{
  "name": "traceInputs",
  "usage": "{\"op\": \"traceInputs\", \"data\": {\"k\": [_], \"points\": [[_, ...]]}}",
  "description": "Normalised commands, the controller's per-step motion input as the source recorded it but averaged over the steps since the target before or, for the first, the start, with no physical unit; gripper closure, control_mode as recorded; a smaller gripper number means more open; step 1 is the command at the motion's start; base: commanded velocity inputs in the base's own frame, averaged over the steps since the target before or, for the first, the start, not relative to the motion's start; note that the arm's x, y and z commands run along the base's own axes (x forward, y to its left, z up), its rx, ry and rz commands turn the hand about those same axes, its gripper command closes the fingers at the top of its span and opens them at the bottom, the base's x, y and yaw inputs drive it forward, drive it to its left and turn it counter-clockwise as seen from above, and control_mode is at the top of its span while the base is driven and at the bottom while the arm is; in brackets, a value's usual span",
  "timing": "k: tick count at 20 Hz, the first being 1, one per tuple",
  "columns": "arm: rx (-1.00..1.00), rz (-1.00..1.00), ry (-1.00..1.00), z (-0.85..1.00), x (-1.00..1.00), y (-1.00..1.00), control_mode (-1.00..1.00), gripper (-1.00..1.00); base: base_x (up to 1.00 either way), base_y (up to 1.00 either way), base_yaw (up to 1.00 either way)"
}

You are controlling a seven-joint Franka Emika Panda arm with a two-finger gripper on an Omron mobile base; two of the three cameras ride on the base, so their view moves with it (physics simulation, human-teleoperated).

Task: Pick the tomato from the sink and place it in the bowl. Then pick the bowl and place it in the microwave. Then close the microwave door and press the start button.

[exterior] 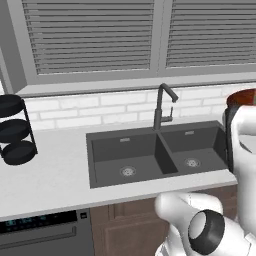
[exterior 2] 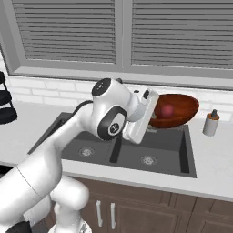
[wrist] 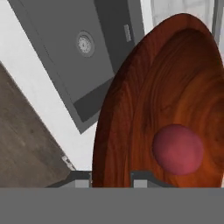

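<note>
Pale speckled bench (exterior: 45, 170) under two wide windows with closed grey slatted blinds (exterior: 90, 35) and a grey sill. White brick-tile backsplash (exterior: 90, 112) behind. Brown wooden cabinet doors (exterior 2: 150, 214) with slim handles below. Black three-tier rack (exterior: 15, 130) at far left; small soap bottle (exterior 2: 210, 123) at right.

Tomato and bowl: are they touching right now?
Touching. The hand view shows the tomato resting against the inner wall of the bowl, no gap between them; the right base view agrees.

The bowl (wrist: 175, 87) is glossy reddish-brown wood with visible grain. Inside it the tomato (wrist: 177, 149) looks smooth and matt. Below the bowl, the sink (exterior 2: 164, 152) is matt dark grey with metal drains (exterior 2: 147, 160).
</note>
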Motion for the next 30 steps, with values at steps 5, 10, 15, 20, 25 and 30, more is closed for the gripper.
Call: {"op": "traceInputs", "data": {"k": [5, 10, 15, 20, 25, 30], "points": [[0.06, 0.14, 0.02, 1.0, -0.31, 0.94, -1.0, 1.0, 0.0, 0.0, 0.0], [0.24, 0.16, 0.06, 0.85, -0.2, 0.78, -1.0, 1.0, 0.0, 0.0, 0.0], [0.11, 0.11, -0.01, 0.45, -0.11, 0.88, -1.0, 1.0, 0.0, 0.0, 0.0], [0.0, 0.01, 0.0, 0.47, -0.34, 0.87, -1.0, 1.0, 0.0, 0.0, 0.0], [0.0, 0.02, 0.0, 0.16, -0.32, 0.62, -1.0, 1.0, 0.0, 0.0, 0.0], [0.07, 0.0, 0.01, -0.02, -0.22, 0.02, -1.0, 1.0, 0.0, 0.0, 0.0]]}}
